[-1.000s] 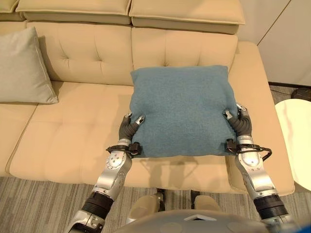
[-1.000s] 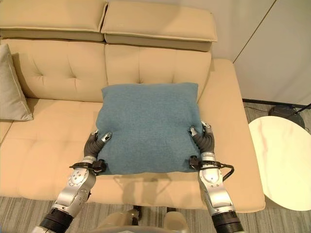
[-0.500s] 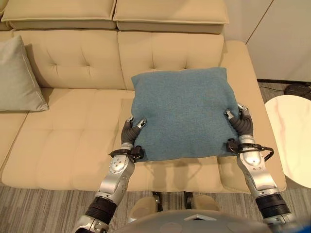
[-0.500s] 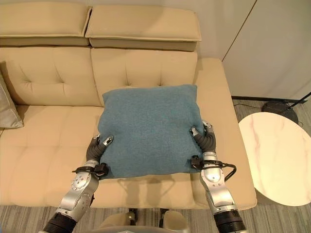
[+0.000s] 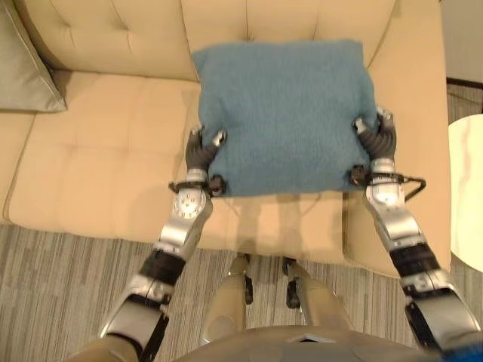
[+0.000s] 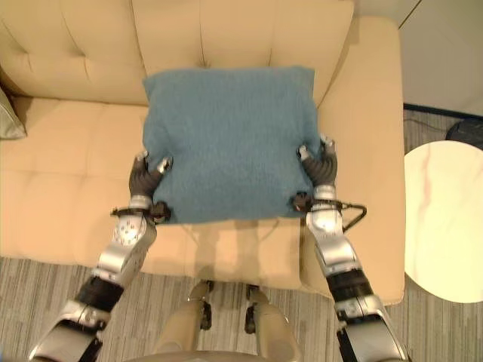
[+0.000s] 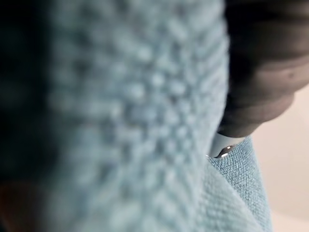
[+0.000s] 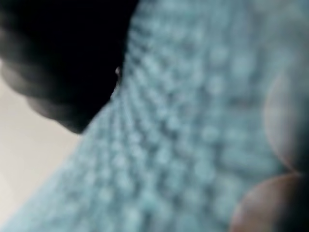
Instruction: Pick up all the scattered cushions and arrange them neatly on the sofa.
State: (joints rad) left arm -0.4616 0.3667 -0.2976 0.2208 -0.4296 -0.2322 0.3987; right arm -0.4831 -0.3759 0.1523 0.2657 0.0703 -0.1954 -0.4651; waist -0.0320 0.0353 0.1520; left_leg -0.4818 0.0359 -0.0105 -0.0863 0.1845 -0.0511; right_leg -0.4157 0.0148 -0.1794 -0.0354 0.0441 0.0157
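The left hand (image 5: pixel 202 154) grips the blue cushion (image 5: pixel 285 113) at its 8 o'clock corner, and the right hand (image 5: pixel 376 138) grips the 4 o'clock side. Both hands have their fingers (image 5: pixel 216 137) curled onto the cloth, one each side, likely so the soft cushion stays flat and does not flop. It is held over the sofa (image 5: pixel 90 151) seat, its far edge near the backrest. A grey cushion (image 5: pixel 26 72) leans at 10 o'clock.

1. The camera has tipped down, so more floor (image 5: pixel 60 286) shows.
2. The blue cushion (image 5: pixel 287 113), gripped by both hands, has moved down toward the sofa seat (image 5: pixel 106 158).
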